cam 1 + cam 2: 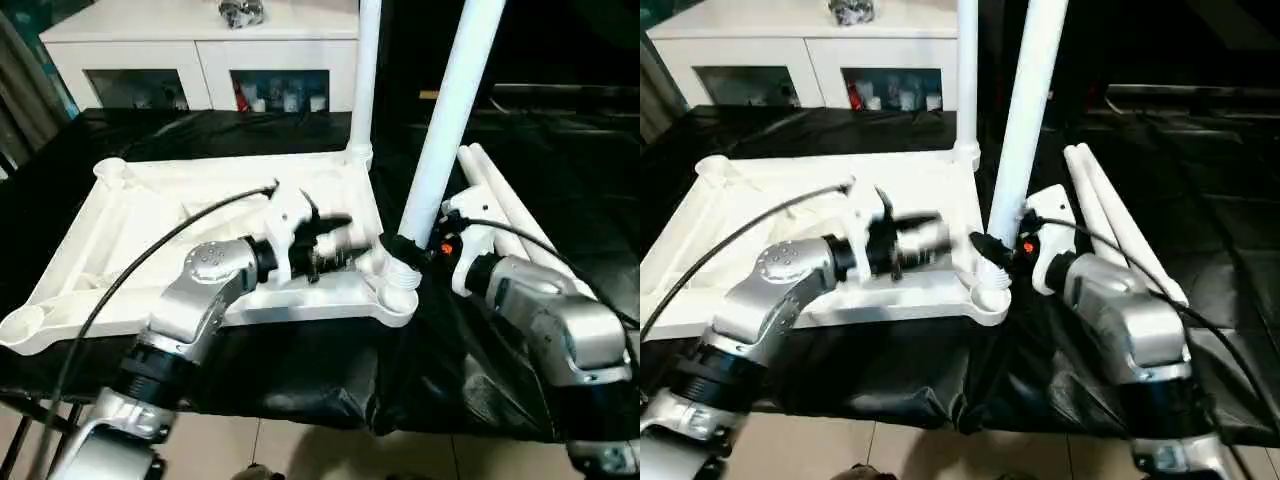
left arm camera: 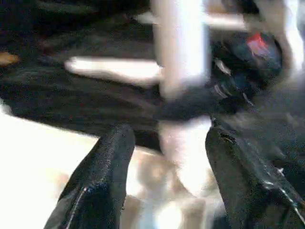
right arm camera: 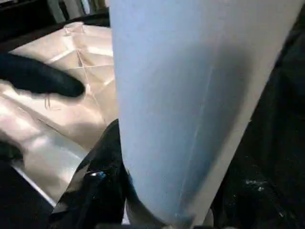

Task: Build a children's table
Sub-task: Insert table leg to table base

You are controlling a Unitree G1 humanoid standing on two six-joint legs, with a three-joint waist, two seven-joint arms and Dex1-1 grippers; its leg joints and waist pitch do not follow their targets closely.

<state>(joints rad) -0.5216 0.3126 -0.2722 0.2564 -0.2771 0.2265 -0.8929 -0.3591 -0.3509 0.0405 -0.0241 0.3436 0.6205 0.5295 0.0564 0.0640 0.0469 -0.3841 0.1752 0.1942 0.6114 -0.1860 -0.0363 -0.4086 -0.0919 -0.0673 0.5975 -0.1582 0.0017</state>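
Pinching the leg [image 1: 452, 110], right end effector [image 1: 405, 247]; left end effector [image 2: 167, 181] spread.

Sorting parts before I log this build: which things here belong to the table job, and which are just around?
Job:
- tabletop
- leg standing in the far socket
- leg in the right hand
- two spare legs

Just around:
- white cabinet
- black cloth

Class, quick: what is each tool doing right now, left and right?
Left tool: open, holding nothing, near the corner socket.
Right tool: closed on the leg tilted at that socket.
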